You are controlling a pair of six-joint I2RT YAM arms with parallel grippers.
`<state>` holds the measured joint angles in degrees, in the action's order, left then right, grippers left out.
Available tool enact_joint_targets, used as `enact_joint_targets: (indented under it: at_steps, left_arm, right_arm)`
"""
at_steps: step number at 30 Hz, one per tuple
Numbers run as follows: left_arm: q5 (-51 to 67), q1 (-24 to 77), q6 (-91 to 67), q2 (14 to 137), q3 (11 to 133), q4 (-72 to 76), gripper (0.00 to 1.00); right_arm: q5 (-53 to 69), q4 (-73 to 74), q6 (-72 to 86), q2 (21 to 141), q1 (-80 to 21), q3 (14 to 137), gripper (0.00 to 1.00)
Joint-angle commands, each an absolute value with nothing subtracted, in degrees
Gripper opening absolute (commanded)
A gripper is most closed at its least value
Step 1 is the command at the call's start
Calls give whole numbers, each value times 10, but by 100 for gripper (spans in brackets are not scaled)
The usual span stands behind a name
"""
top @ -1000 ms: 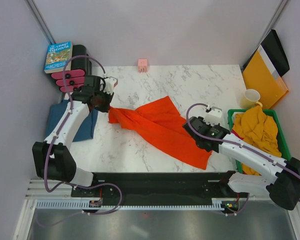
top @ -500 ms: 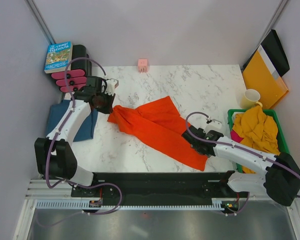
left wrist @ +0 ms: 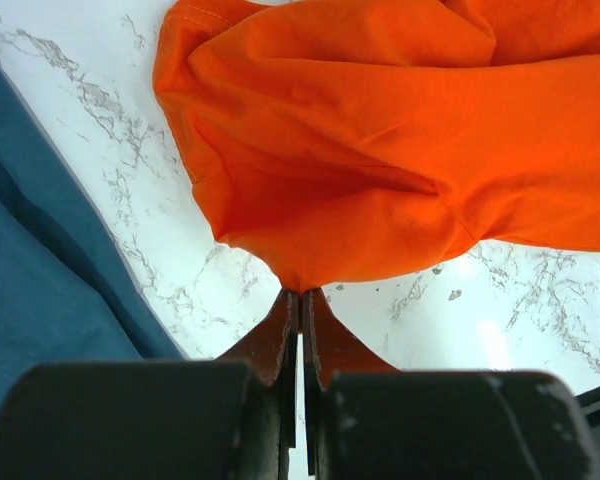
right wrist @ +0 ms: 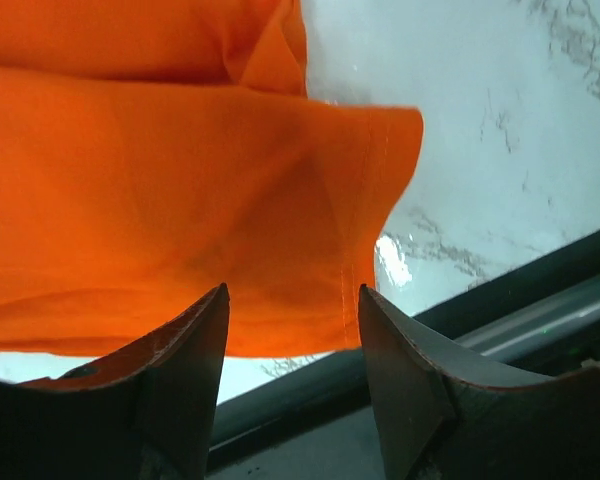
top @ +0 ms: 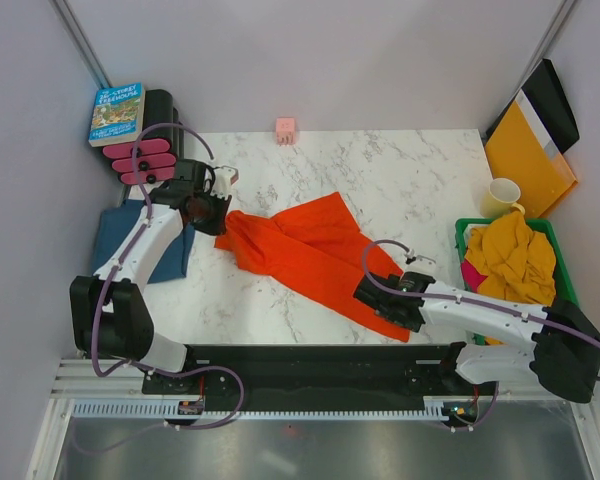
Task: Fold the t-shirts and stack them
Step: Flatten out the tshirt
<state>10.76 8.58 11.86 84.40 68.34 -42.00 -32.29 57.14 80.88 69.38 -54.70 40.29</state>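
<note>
The bright orange-red t-shirt (top: pixel 310 250) lies stretched diagonally across the marble table. My left gripper (top: pixel 215 215) is shut on its left end; in the left wrist view the cloth (left wrist: pixel 380 150) bunches into the closed fingertips (left wrist: pixel 300 293). My right gripper (top: pixel 382 298) is open at the shirt's near right corner. In the right wrist view the hem (right wrist: pixel 160 200) hangs between the spread fingers (right wrist: pixel 293 290), which do not pinch it. A dark teal-blue t-shirt (top: pixel 130 240) lies folded at the left edge. A mustard-yellow t-shirt (top: pixel 515 260) and a pink one (top: pixel 470 272) sit in the basket.
The green basket (top: pixel 500 222) stands at the right edge, with a cream mug (top: pixel 502 195) and the yellow-orange folder (top: pixel 525 150) behind it. A book (top: pixel 117 112) and a pink-and-black object (top: pixel 145 160) are at the back left, a small pink block (top: pixel 286 128) at the back. The black rail (top: pixel 310 360) runs along the near edge.
My right gripper has moved left and down toward the shirt's near corner, its jaws a little wider. The left gripper, still holding the cloth, has shifted slightly down.
</note>
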Motion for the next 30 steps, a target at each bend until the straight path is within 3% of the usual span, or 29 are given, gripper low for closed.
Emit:
enact_joint_targets:
  at_steps: [1,9,18,23,26,27,30]
  left_arm:
    - [123,83,116,824,677,-410,2]
    - [114,83,126,803,664,-406,2]
    - [125,83,137,774,641,-406,2]
    - [131,83,141,765,624,-406,2]
    - [126,83,147,756,620,-406,2]
    - [125,83,149,754,619,-406,2]
    - [121,83,152,749,619,-406,2]
  right_arm:
    - [-307,627,893,686,-584,407,63]
    - [-302,660,976,735,-612,418,64]
    - [-244,544,1029,761,-611,318,64]
    - [-247,547,1029,780,-613,331,62]
    - [-232,529,1031,783,-613,328,43]
    - [-228,523,1033,782,-615,326,32]
    - [-229,513,1046,785,-627,328,19]
